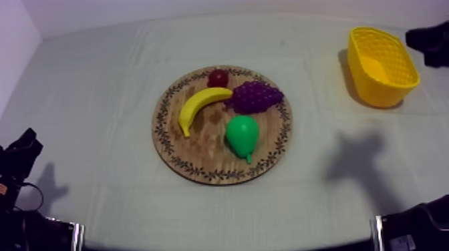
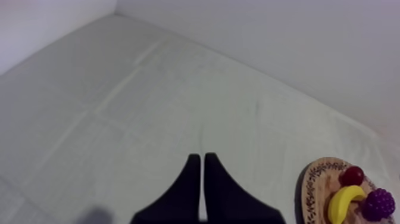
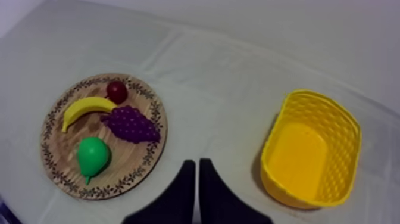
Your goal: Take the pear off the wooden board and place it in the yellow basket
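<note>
The green pear point(image 1: 242, 134) lies on the round wooden board point(image 1: 175, 151), at its front right, stem toward the table's front. Beside the board in the right wrist view, the pear point(image 3: 93, 156) is left of my right gripper point(image 3: 195, 161), whose fingers lie together as a narrow wedge, shut on nothing and held up at the far right, past the yellow basket point(image 3: 342, 122). The basket point(image 1: 399, 87) stands empty at the far right. My left gripper point(image 2: 200, 156) is shut on nothing, over bare cloth well left of the board point(image 2: 314, 183).
A banana point(image 1: 198, 106), a small red fruit point(image 1: 218, 77) and a purple bunch of grapes point(image 1: 255, 97) share the board behind the pear. A black part of my right arm point(image 1: 429, 41) shows past the basket. My left arm point(image 1: 20, 157) rests at the near left.
</note>
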{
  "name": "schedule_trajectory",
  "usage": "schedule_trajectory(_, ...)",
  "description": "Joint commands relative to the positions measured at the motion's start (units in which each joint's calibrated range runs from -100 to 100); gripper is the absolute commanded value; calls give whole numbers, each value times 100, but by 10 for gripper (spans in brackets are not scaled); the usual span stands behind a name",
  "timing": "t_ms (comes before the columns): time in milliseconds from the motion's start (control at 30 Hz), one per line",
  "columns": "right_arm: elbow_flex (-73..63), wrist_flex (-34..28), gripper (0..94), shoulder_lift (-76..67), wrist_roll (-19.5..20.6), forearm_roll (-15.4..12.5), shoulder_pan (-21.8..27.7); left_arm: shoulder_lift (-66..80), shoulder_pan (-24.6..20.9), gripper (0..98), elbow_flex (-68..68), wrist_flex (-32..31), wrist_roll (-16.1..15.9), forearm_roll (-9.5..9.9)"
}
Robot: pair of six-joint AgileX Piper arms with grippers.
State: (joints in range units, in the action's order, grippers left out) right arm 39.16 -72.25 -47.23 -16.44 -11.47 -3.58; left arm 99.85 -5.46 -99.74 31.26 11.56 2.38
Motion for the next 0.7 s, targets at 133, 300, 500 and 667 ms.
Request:
schedule_trajectory(133, -1509, -718, 8, 1602, 73, 52, -309, -2, 0, 1, -4, 2, -1, -1)
schedule_trajectory(300, -2058, -762, 15, 2443, 152, 131, -634, -2, 0, 1, -4, 2, -1, -1)
schedule_trajectory(500, -2084, -483, 20, 3194, 141, 65, -1080, -2, 0, 1, -4, 2, -1, -1)
schedule_trajectory(667, -1832, -181, 26, 3764, 93, 16, -1364, -2, 0, 1, -4, 2, -1, -1)
